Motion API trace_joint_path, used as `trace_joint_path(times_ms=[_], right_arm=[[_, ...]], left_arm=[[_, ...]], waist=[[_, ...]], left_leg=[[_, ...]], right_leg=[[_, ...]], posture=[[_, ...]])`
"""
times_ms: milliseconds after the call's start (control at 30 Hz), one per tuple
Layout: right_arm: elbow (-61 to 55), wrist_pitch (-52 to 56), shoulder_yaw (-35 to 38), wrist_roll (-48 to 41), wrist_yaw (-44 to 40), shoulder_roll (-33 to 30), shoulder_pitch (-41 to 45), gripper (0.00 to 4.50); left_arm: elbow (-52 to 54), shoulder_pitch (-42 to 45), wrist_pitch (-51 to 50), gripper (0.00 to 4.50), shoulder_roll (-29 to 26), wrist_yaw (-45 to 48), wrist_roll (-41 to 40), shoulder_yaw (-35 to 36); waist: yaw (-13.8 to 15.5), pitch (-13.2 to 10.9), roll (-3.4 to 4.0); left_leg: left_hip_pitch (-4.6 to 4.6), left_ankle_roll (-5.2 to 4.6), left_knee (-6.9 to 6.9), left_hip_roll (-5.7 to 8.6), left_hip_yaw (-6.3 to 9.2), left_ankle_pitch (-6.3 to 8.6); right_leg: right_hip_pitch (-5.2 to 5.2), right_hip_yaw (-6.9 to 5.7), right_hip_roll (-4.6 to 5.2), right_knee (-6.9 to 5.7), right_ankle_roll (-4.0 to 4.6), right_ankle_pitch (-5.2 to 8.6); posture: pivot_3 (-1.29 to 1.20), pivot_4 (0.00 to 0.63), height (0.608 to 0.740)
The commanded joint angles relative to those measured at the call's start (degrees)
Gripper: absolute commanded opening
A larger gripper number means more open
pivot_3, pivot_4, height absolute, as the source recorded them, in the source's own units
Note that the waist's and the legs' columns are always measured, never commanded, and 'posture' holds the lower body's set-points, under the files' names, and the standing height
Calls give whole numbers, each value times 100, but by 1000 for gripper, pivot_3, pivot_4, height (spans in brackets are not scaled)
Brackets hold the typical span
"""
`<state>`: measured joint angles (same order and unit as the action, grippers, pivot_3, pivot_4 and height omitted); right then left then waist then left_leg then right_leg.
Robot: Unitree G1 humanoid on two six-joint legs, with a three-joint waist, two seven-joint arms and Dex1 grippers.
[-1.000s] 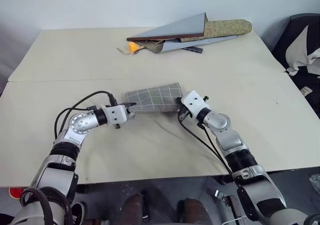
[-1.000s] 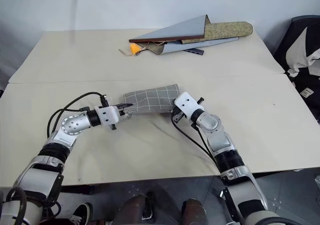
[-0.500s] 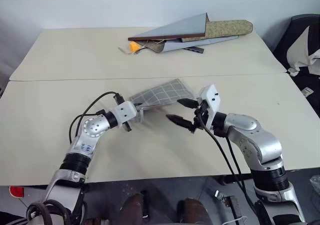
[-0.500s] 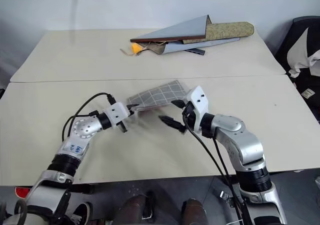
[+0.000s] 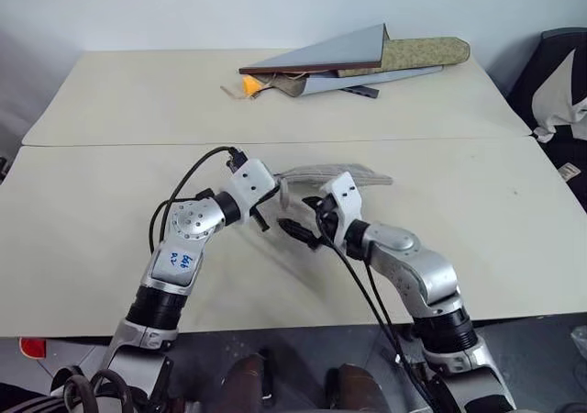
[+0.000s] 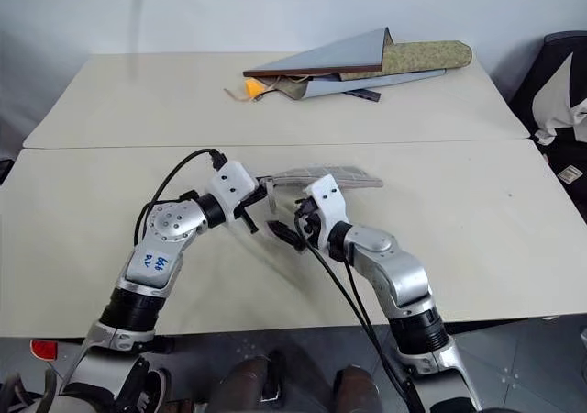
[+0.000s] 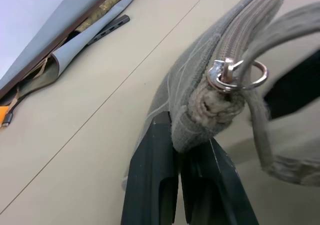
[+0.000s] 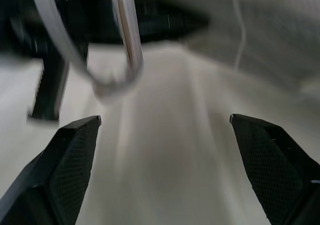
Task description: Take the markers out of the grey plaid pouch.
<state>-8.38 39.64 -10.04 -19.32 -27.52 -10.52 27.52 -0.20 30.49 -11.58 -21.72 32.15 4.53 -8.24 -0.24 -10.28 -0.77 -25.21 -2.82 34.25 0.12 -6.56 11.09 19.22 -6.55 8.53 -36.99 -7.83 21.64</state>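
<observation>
Both arms are built of silver-grey metal shells joined by black ribbed collars. The left arm [image 5: 179,257] carries a rounded silver joint housing with a ring of small dark screws, and a white sticker with blue handwriting on the forearm shell. A black cable loops from its white, boxy wrist block back to the forearm. The right arm [image 5: 408,271] has a smooth, bulbous silver forearm, with two black cables trailing along it. Each end effector, left [image 7: 177,157] and right [image 5: 295,231], has two black fingers; the right's fingers [image 8: 70,160] show a fine cross-hatched texture.
</observation>
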Motion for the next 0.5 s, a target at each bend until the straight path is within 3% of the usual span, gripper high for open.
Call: trace_joint_path(times_ms=[33,133,500], right_arm=[[68,-220,181,-22,67,119,94,4331],[-14,-174,197,-232,-153,162,89,3755],[-147,-5,199,-489,-298,212,18,20]], left_arm=[[288,-79,189,0,-194,109,271,-282],[229,-94,397,0,-292,64,503,-468],[113,-41,581,0,-209,-60,690,-519]], waist=[[2,0,0],[3,0,0],[0,0,0]], left_leg=[[0,0,0,1,-1,0],[-1,0,-1,0,-3,0],[-1,1,-4,-2,-9,1]], right_leg=[[1,1,1,0,0,0],[4,3,0,0,0,0],[10,10,0,-1,0,0]], posture=[[0,150,740],[0,150,740],[0,150,740]])
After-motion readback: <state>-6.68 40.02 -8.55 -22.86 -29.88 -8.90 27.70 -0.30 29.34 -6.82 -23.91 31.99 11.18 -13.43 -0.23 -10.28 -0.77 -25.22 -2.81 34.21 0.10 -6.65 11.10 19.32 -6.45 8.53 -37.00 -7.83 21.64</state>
